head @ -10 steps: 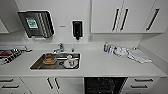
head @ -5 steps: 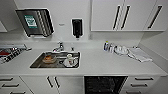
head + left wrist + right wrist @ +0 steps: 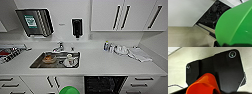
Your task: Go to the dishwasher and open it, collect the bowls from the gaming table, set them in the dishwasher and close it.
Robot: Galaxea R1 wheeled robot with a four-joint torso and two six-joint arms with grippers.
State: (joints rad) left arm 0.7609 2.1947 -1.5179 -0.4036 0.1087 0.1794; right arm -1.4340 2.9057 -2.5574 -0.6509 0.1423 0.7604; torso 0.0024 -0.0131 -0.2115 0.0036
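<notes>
The dishwasher [image 3: 105, 85] stands open under the white counter, right of the sink, and its inside is dark. In the left wrist view its dark racks [image 3: 214, 13] show close by, beside a white cabinet front. A lime-green bowl [image 3: 69, 90] hangs in front of the cabinets, left of the dishwasher's opening. The same green bowl [image 3: 235, 25] looms large in the left wrist view, carried by my left arm. An orange bowl [image 3: 203, 85] sits right at the right wrist camera, carried by my right arm over the pale floor. The gaming table is out of view.
The steel sink [image 3: 56, 60] holds several dishes. A towel dispenser [image 3: 35, 22] and a black soap dispenser [image 3: 77, 27] hang on the wall. Small bottles [image 3: 108, 46] and a folded cloth [image 3: 140, 54] lie on the counter at the right. White cabinets [image 3: 143, 85] flank the dishwasher.
The whole head picture has shifted only very slightly. Nothing on the counter has moved.
</notes>
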